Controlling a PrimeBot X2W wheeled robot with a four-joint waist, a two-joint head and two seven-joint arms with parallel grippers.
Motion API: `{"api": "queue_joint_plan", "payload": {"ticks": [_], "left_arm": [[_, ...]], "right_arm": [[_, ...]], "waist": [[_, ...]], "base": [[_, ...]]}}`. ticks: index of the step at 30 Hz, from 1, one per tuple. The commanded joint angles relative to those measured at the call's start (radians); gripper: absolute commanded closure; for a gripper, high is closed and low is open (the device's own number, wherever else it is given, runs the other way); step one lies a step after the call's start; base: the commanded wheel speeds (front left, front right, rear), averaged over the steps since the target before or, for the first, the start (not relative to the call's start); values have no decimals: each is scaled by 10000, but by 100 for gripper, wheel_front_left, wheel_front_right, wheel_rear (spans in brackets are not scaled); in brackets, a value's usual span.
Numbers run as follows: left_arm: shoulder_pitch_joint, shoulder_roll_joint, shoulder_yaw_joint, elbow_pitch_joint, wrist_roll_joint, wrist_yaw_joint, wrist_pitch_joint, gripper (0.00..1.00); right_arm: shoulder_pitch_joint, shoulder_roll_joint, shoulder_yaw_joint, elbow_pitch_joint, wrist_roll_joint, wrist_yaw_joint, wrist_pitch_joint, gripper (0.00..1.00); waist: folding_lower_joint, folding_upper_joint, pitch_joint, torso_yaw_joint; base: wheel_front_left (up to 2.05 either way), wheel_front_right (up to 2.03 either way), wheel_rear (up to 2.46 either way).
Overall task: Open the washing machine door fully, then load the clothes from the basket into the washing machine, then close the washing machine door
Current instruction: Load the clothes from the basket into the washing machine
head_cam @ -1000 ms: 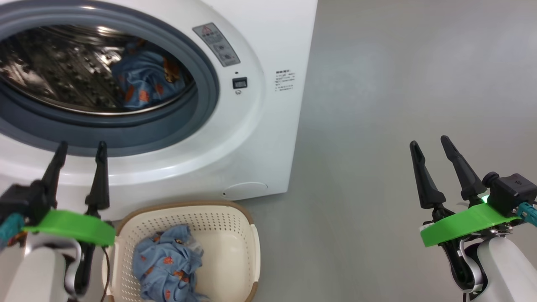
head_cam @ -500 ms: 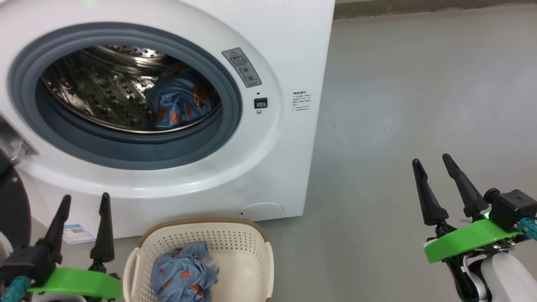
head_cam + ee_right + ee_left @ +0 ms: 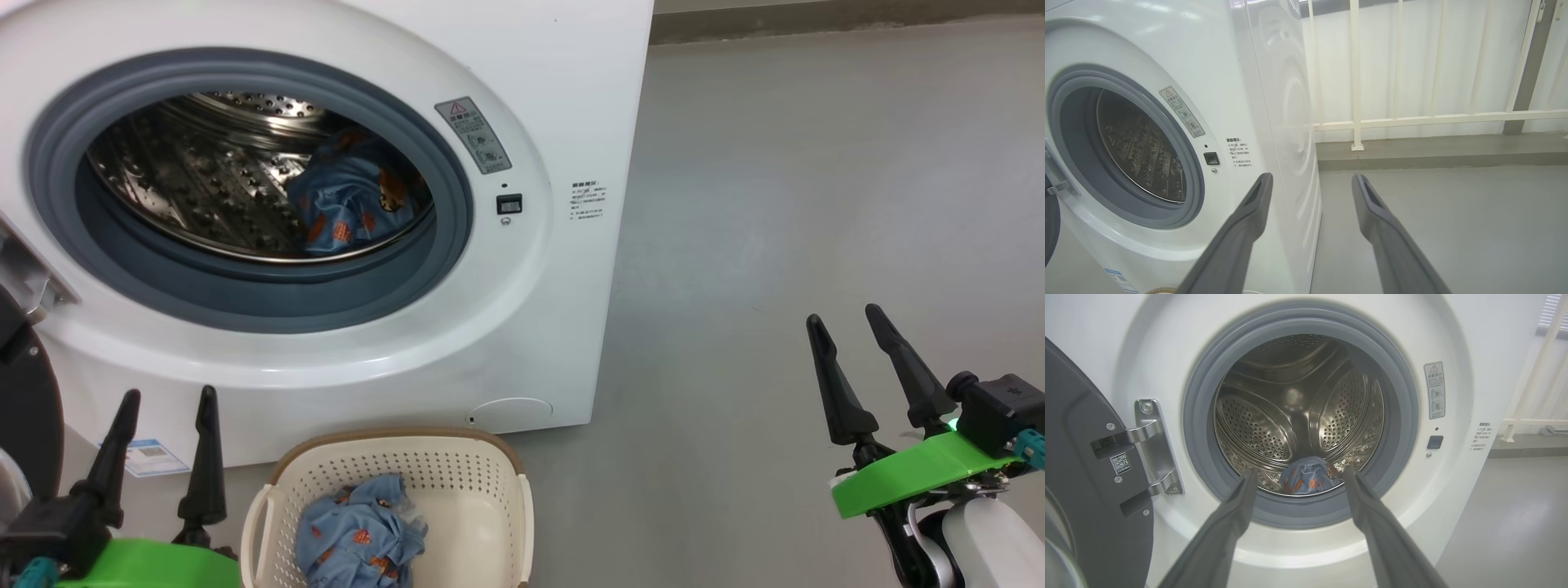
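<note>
The left gripper (image 3: 168, 392) has drawn back, spread and empty like the right gripper (image 3: 842, 314). One garment (image 3: 351, 200) lies ahead of it in the drum (image 3: 204, 180); the clothes (image 3: 359, 531) in the basket (image 3: 392, 435) beside it come next.

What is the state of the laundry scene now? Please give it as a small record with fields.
washer: white front loader on the grey floor
door: open, swung to the washer's left
drum: holds one blue garment
basket: on the floor before the washer, holds blue clothes
left gripper: open, empty, left of the basket
right gripper: open, empty, over the floor right of the washer
</note>
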Motion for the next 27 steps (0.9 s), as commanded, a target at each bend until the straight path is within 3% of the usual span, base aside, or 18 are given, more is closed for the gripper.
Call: {"api": "queue_joint_plan", "payload": {"ticks": [1, 27], "left_arm": [[-111, 258, 349, -303, -95, 96, 16, 0], [-191, 309, 224, -412, -275, 203, 28, 0]], "right_arm": [[-52, -209, 214, -272, 131, 73, -80, 0], [-218, -221, 234, -206, 160, 73, -80, 0]], "waist": [[0, -1, 6, 0], [0, -1, 147, -46]], "base": [[0, 0, 0], [0, 0, 0]]}}
